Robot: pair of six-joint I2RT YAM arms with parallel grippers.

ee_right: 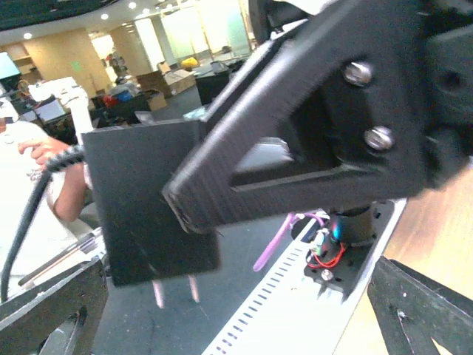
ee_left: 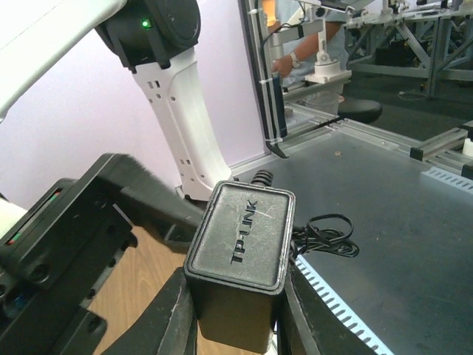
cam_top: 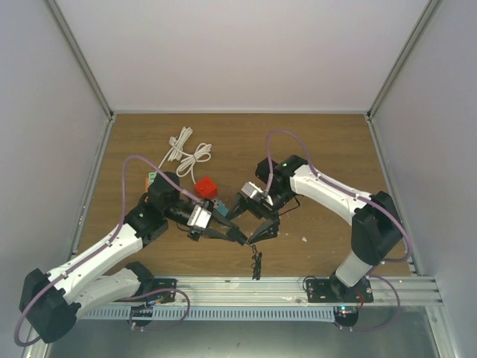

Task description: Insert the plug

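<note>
Black plug [ee_left: 240, 251] in left gripper [cam_top: 237, 239], prongs [ee_right: 174, 292] down, cord end [ee_left: 260, 177] toward rail [cam_top: 283, 287].

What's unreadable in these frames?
- Right wrist: much of the adapter covered by a finger of the left end effector; prongs blurred.
- Left wrist: prongs hidden under the adapter body.
- Top external: adapter indistinct against the left end effector; red block faces too small; teal item mostly behind left arm.
</note>
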